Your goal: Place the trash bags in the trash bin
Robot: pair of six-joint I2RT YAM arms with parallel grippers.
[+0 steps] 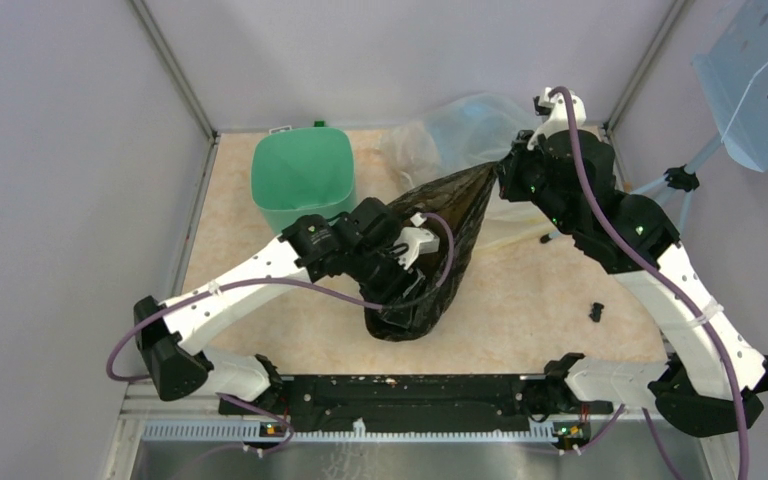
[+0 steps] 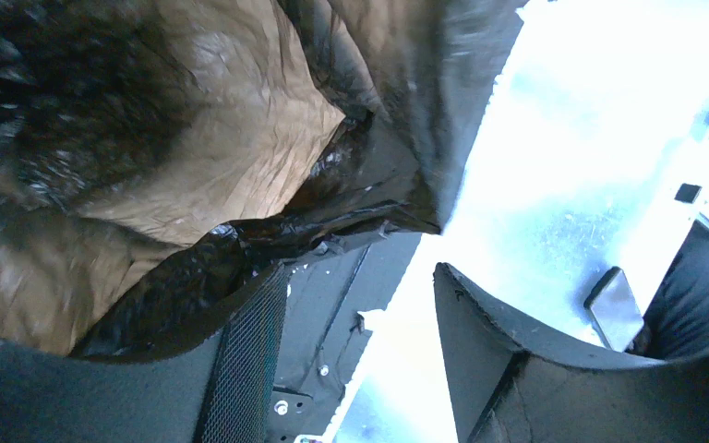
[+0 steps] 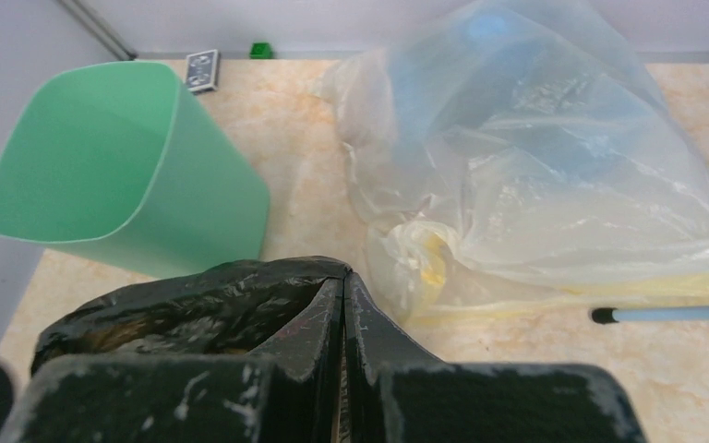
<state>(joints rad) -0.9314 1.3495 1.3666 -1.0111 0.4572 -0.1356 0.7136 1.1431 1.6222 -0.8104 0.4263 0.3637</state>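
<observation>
Plastic, black and crinkly, stretches across the middle of the table (image 1: 530, 310). This is the black trash bag (image 1: 450, 225), drawn into a cone from its gathered far-right end down to a bulging bottom close to the near edge. We cannot tell whether that bottom touches the table.

Our right tool (image 3: 343, 281) is clenched on the gathered end, its two fingers pressed together with the glossy film pinched between them.

Our left tool (image 2: 360, 277) is released, with its fingers spread wide. The bag's wrinkled side lies against one finger (image 2: 231, 369), and between the two fingers we see only the bright table and a dark bar.

The bag is outside the green bin (image 1: 302, 180), just to its right. The bin stands upright at the far left of the table, mouth open.

Behind the black bag, at the far side, a clear bag (image 3: 535, 157) lies slumped on the table, yellowish along its lower folds. A small black piece (image 1: 596, 311) sits alone on the table to the right.
</observation>
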